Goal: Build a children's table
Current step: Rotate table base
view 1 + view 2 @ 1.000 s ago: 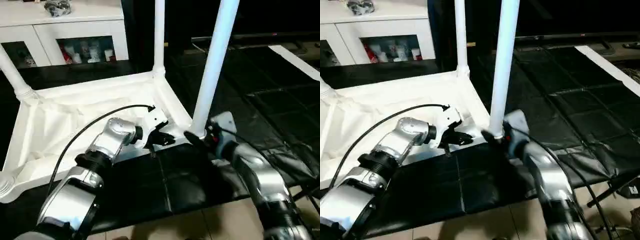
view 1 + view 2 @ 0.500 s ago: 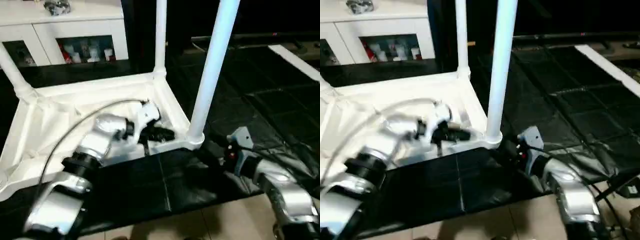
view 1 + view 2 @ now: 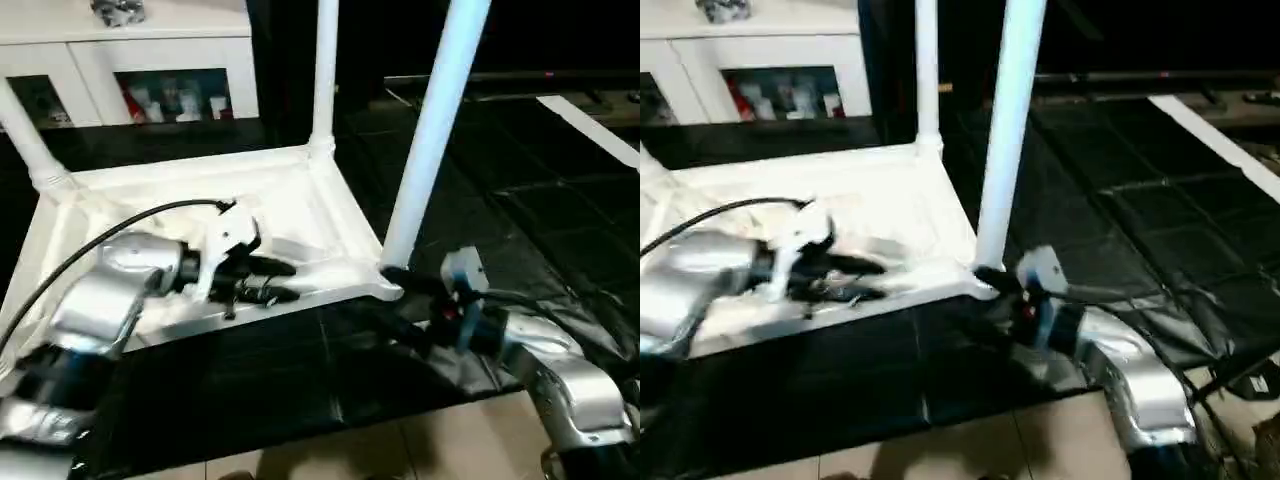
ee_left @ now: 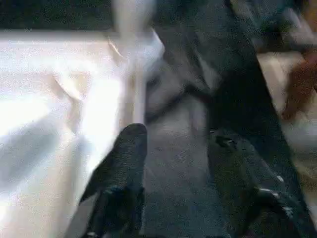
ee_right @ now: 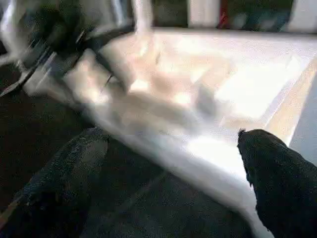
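Children's table (image 3: 310,215) lies upside down on the black floor mat (image 3: 300,370), ribbed underside up, legs standing upright in the corner sockets. Nearest leg (image 3: 430,130) seated in the near right corner. Left claw (image 3: 272,281) over the near rim of the top, fingers (image 4: 126,163) apart, gripping nothing. Right claw (image 3: 395,300) just beside the near right corner socket, fingers spread wide, empty. White cabinet (image 3: 150,60) behind.
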